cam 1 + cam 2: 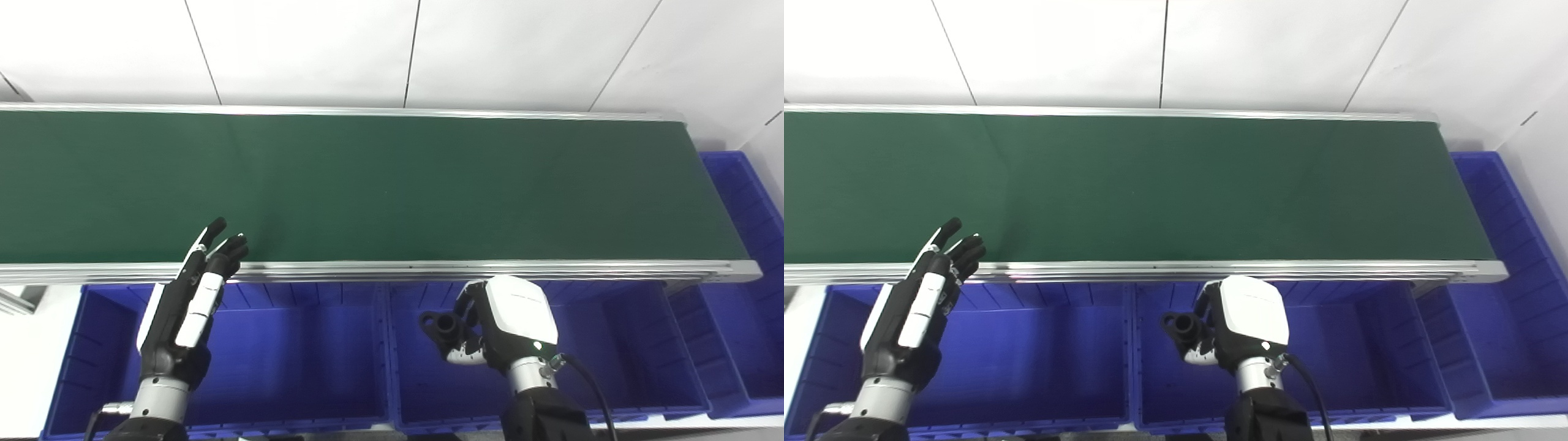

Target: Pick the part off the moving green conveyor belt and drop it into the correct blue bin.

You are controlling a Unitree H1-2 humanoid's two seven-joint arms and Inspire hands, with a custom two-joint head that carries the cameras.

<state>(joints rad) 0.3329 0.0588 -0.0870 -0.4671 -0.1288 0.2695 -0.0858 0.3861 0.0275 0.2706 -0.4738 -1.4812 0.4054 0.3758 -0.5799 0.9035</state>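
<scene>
The right hand (pixel 499 324) is clamped on the part (pixel 442 324), a black piece with a round bore. Hand and part hang above the middle bin (pixel 612 343), on the robot's side of the conveyor belt (pixel 367 184).

The left hand (pixel 190 300) holds nothing. Its fingers (pixel 226 248) are extended and apart, over the left bin (pixel 294 349) with the tips at the belt's near rail (pixel 367 269).

A third bin (pixel 747 306) stands past the belt's right end. The visible belt surface carries no part.

Risks from this state:
- The part projects sideways from the grip toward the divider between the middle and left bins. A release there may strike the divider or fall into the wrong bin.
- Nothing visible confirms which bin is correct.
</scene>
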